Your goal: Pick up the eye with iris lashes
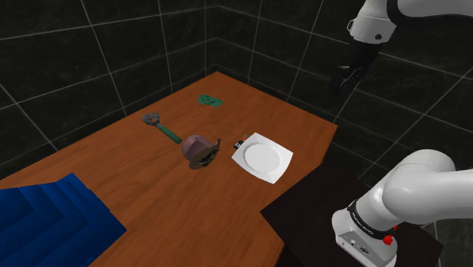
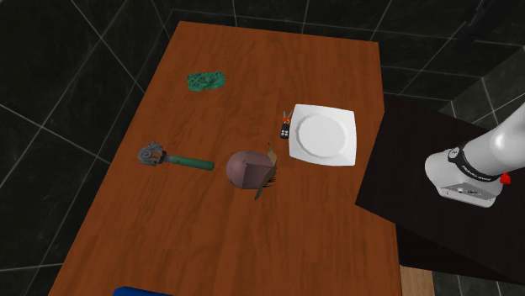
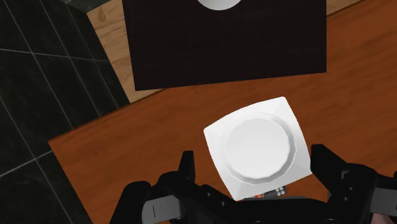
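The eye is a brownish-mauve dome with dark spiky lashes on one side, lying near the middle of the wooden table. In the second exterior view the eye sits just left of the white plate. My black gripper hangs high in the air beyond the table's far right edge, well away from the eye. In the wrist view the gripper is open, its fingers standing wide apart with nothing between them, and the plate lies far below.
A white square plate lies beside the eye, a small black fob at its corner. A green-handled tool and a green patch lie farther off. A blue object covers the near left corner. The dark stand adjoins the table.
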Controlling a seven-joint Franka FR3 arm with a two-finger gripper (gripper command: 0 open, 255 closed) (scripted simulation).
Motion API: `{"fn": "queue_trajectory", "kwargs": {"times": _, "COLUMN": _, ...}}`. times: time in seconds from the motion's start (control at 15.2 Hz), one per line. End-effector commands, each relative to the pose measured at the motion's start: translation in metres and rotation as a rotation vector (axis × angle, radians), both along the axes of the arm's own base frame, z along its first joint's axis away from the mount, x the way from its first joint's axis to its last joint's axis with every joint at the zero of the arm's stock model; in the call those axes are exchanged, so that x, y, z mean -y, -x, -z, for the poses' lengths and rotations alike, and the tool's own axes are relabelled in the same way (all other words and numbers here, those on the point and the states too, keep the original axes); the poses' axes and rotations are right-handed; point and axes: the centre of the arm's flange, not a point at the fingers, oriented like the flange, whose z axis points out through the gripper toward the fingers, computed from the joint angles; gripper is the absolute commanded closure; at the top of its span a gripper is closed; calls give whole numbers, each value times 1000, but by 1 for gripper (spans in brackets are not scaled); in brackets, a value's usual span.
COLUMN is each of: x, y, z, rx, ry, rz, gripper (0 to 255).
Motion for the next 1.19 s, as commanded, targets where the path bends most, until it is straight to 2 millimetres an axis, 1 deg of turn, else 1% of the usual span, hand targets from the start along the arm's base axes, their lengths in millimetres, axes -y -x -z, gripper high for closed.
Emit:
{"fn": "queue_trajectory", "kwargs": {"times": 0.0, "x": 0, "y": 0, "z": 0, "rx": 0, "ry": 0, "rz": 0, "gripper": 0}}
{"fn": "queue_trajectory", "kwargs": {"times": 0.53, "x": -68, "y": -41, "z": 64, "rx": -33, "ry": -31, "rz": 256, "gripper": 0}}
{"fn": "queue_trajectory", "kwargs": {"times": 1.12, "x": -131, "y": -104, "z": 136, "rx": -69, "ry": -65, "rz": 545, "gripper": 0}}
